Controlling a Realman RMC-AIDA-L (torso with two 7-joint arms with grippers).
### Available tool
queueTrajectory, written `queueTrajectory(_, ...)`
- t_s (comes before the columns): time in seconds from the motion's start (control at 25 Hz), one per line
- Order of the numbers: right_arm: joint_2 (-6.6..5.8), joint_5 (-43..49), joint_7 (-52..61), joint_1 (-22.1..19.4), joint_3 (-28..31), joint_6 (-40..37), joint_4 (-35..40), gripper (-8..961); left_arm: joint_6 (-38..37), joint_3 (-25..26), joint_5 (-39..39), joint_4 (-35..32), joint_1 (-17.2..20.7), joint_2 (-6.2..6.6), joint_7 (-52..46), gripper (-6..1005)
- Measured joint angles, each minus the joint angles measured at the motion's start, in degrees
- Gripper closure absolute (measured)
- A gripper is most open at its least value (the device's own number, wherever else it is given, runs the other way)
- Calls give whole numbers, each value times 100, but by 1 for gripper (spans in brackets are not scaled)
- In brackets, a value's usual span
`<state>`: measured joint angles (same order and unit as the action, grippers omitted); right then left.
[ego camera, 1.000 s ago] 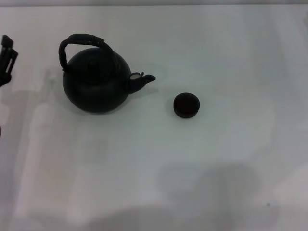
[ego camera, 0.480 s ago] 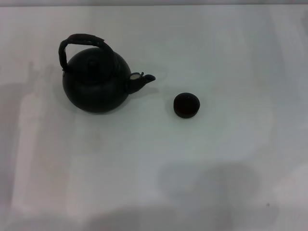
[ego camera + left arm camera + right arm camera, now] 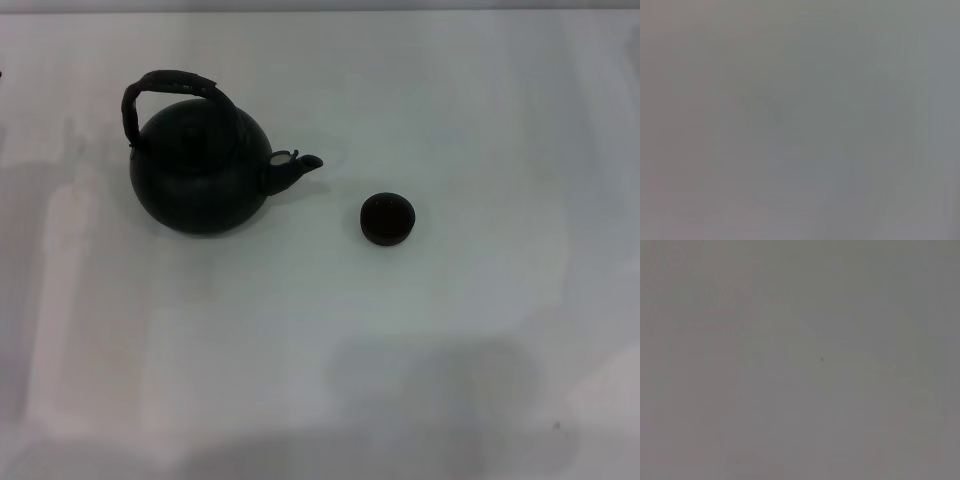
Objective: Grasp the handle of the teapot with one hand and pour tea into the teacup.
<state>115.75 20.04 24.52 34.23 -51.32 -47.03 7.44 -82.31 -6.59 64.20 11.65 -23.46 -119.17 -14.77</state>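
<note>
A large round matte black teapot (image 3: 198, 175) stands upright on the white table (image 3: 320, 340) at the left of the head view. Its dark arched handle (image 3: 170, 86) rises over its top. Its short spout (image 3: 296, 168) points right toward the teacup (image 3: 387, 219), a tiny black-brown handleless cup standing apart from the pot. Neither gripper shows in the head view. Both wrist views show only a plain grey surface.
Soft shadows lie on the table along its left side and near its front edge. A tiny dark speck (image 3: 557, 426) marks the table at the front right.
The left gripper, seen at the left edge one second ago, has moved out of the head view. The teapot and teacup have not moved.
</note>
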Motion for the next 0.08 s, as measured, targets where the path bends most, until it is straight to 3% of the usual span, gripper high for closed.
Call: queueTrajectory(0.08,0,0,0,2,0,0,0,111,19,-1,-1,-2,-22,0,0,107)
